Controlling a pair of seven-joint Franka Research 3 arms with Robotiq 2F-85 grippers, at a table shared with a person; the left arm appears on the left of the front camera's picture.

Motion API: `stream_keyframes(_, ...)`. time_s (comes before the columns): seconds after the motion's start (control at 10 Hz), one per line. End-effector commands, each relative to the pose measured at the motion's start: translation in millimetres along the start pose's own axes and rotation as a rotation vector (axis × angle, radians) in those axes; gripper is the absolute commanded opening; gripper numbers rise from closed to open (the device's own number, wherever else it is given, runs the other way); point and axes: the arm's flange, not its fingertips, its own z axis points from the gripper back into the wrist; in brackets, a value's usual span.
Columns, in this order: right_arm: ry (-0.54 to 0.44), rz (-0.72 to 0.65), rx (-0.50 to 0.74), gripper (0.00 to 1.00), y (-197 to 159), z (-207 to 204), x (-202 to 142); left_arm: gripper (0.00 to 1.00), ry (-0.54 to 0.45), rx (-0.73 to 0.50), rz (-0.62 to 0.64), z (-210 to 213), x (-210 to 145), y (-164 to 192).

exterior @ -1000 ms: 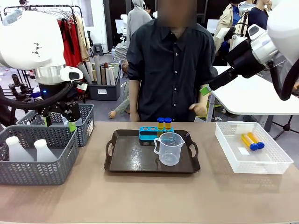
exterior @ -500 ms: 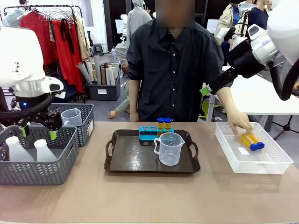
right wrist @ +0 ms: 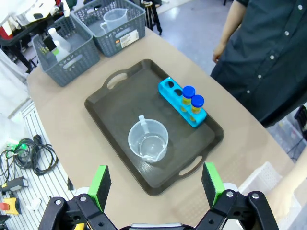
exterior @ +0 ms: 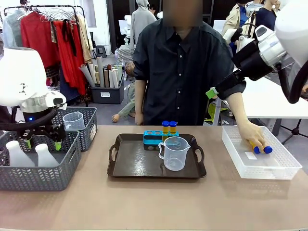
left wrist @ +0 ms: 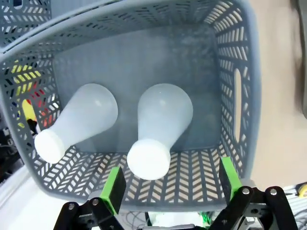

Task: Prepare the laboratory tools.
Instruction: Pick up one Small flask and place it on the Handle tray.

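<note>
Left gripper point(left wrist: 171, 184) stood wide apart and empty above the grey mesh basket point(left wrist: 235, 86).
We saw it over the nearer flask point(left wrist: 158, 129), upright in that basket with the second flask point(left wrist: 76, 122) just beside it. We judged that the descent should centre on the neck, clear of the neighbour and the basket wall. The right gripper point(right wrist: 156, 184), likewise apart and empty, hovered to the right of the tray point(right wrist: 115, 115) bearing the beaker point(right wrist: 147, 141).

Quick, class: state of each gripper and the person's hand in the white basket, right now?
Left gripper: open, empty, above two flasks.
Right gripper: open, empty, high, to the right of the tray.
Person's hand: on the yellow tubes; grip unclear.
</note>
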Motion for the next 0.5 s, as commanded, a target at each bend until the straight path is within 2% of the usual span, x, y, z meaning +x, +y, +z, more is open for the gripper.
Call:
stream_keyframes(0.0,-0.006,-0.002,0.007,1.00,0,1,1,1.00,-0.006,0.017,0.048,-10,4,8)
stream_keyframes(0.3,-0.006,-0.002,0.007,1.00,0,1,1,1.00,0.018,-0.014,0.051,-26,7,13)
stream_keyframes(0.4,-0.006,-0.002,0.007,1.00,0,1,1,0.81,0.016,-0.022,0.051,-29,8,13)
